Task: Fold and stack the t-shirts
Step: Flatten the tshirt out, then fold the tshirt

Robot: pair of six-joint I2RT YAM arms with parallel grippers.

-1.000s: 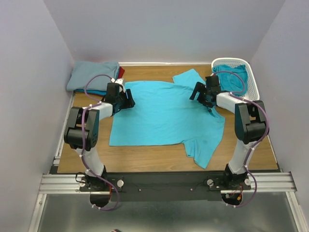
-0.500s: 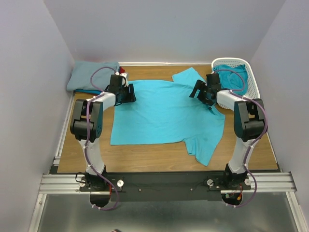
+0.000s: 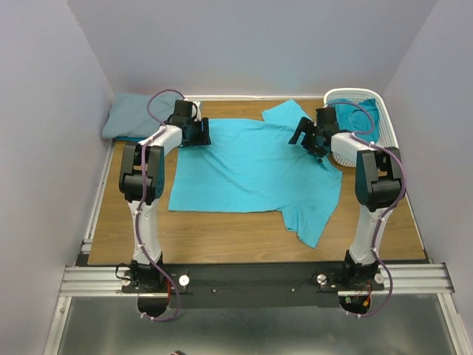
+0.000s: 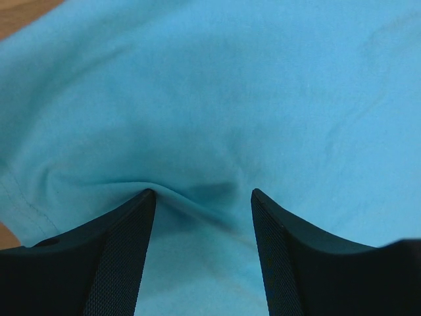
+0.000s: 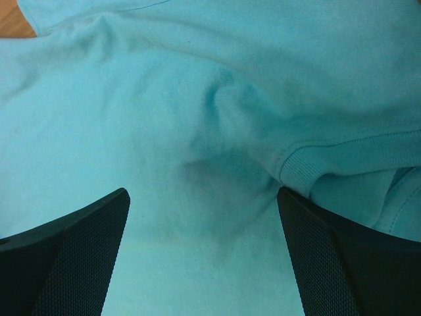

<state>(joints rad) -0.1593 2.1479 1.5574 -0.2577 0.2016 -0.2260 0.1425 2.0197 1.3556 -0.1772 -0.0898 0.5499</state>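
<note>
The wooden counter (image 3: 244, 244) carried everything. The turquoise tee (image 3: 251, 166) lay spread flat across its middle, with its hem toward the left. One sleeve pointed to the far edge and the other to the near edge, and the near part was lightly creased. The white basket (image 3: 389, 140) sat at the far right corner, just beside the tee's right end. At the far left corner a grey-blue tee (image 3: 137, 115) lay folded, with a blue edge showing beneath it. A teal tee (image 3: 362, 118) lay crumpled inside the basket.

The left fingers (image 3: 202, 137) were down on the turquoise tee's far left corner. In the left wrist view they stood part open with their tips pressed into the cloth. A small ridge had gathered between them, but they had not closed on it. The right fingers (image 3: 316, 148) were down on the far right part of the tee, near the far sleeve. In the right wrist view they stood wide, with cloth puckered between the tips and a ribbed band (image 5: 355, 148) just beside one finger.
</note>
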